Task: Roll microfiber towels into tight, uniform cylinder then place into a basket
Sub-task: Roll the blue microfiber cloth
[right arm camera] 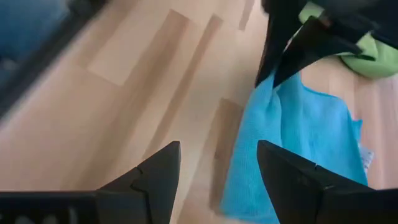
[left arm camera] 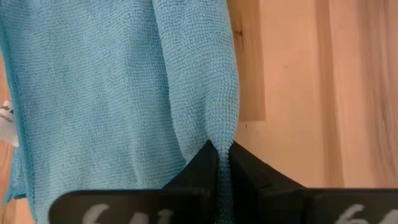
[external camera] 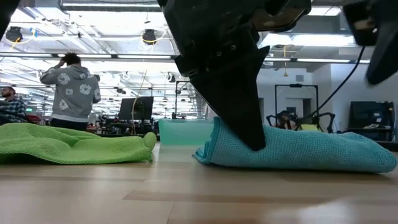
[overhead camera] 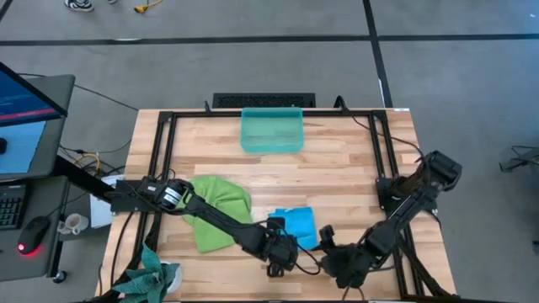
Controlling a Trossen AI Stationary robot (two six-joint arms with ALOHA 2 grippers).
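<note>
Wooden table (overhead camera: 337,168) carries the blue towel (overhead camera: 296,225) near its front edge. Left gripper (left arm camera: 219,163) pinches the towel's folded edge with its jaws pressed together; right gripper (right arm camera: 217,165) moves just beside, jaws spread. Soft, limp, light cloth: grip edges, keep tension.

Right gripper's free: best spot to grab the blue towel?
Likely the blue towel's near edge, beside where the left gripper is shut on its folded hem. The open right gripper already faces that edge low over the table, so come in flat from its side.
</note>
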